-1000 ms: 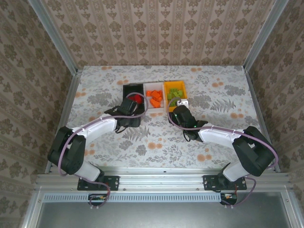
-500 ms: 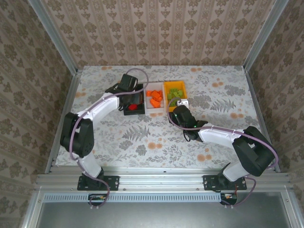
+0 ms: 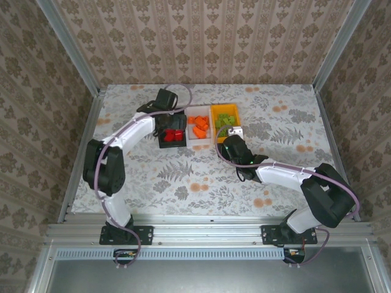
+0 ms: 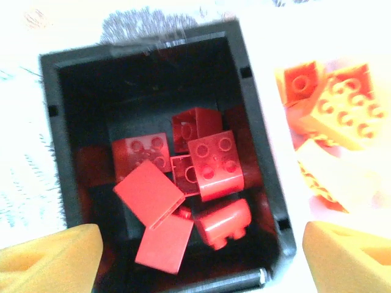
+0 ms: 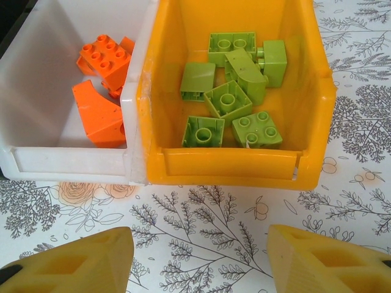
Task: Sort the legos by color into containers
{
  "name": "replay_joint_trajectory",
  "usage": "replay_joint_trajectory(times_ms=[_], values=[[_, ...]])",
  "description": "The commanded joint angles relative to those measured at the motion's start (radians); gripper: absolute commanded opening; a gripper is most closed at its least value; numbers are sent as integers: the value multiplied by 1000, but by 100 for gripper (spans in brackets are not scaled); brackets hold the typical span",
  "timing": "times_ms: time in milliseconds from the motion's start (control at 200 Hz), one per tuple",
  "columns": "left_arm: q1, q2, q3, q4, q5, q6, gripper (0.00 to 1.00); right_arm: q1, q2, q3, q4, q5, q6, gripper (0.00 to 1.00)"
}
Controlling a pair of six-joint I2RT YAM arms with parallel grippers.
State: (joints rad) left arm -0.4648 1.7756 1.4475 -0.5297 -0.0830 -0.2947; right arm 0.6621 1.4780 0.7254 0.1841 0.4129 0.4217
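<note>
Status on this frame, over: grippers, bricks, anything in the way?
Left gripper open, empty, over black bin holding red bricks. Right gripper open, empty, facing orange-yellow bin of green bricks. Orange bricks in white bin. No obstruction seen.

Left arm (image 3: 131, 131) and right arm (image 3: 281, 174) are the same build: white shells on the long links, black housings at the joints, black bases (image 3: 125, 232) with a dark lead hanging below each. A lilac cable (image 3: 174, 88) runs outside the shell on each arm, looping loose at shoulder and wrist. Left claw (image 4: 195, 259): fingers (image 4: 52, 259) yellow-orange, matte, blocky wedge tips. Right claw (image 5: 198, 259): same yellow-orange fingers (image 5: 70, 262), each with a shallow rectangular recess in its face. My right wrist carries a small pale grey block (image 3: 235, 131)
</note>
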Motion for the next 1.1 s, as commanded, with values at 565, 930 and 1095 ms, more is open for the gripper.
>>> replay_joint_trajectory(times_ms=[565,930,1095], values=[[-182,-1137,-941,511,-631,189,100,305,-230,180,-83,388,-401,100],[359,-895,-1293,1224,-200,270,100,-48,-531,-36,-168,366,-153,100],[388,-529,-1237,1446,-190,322,100,-157,-537,-209,114,269,-356,100]])
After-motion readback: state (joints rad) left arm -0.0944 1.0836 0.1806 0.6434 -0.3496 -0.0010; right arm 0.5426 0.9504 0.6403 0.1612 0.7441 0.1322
